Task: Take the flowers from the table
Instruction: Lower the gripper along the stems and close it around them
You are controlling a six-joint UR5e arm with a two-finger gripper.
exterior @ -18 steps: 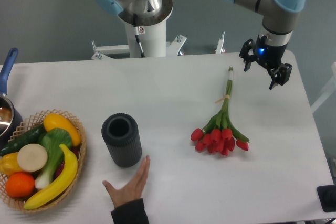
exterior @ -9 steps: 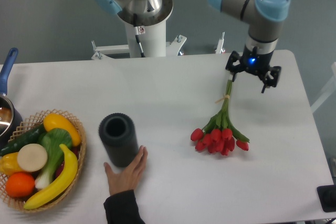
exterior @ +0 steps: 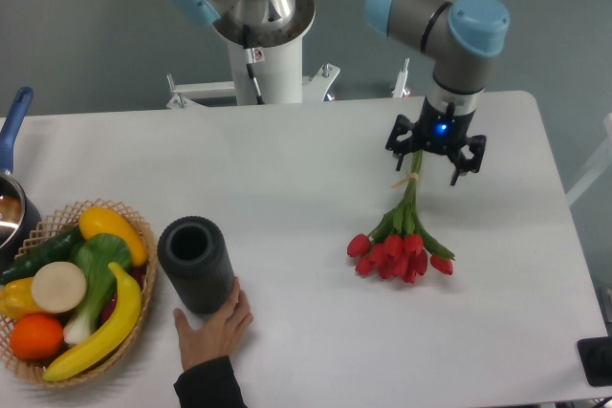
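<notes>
The flowers (exterior: 402,242), a bunch of red tulips on long green stems tied with a pale band, lie on the white table (exterior: 306,169) right of centre, heads toward the front. My gripper (exterior: 427,163) hangs over the upper stems, open, one finger on each side of them. The stem ends are hidden under the gripper body. Nothing is held between the fingers.
A dark ribbed cylinder vase (exterior: 196,265) stands front left with a person's hand (exterior: 212,327) against it. A wicker basket (exterior: 143,265) of vegetables sits at the left edge, a pot with a blue handle (exterior: 11,140) behind it. The white robot base (exterior: 258,54) stands at the back.
My gripper has moved left and toward the front, from the back right corner to over the stems. The hand has pushed the vase further left.
</notes>
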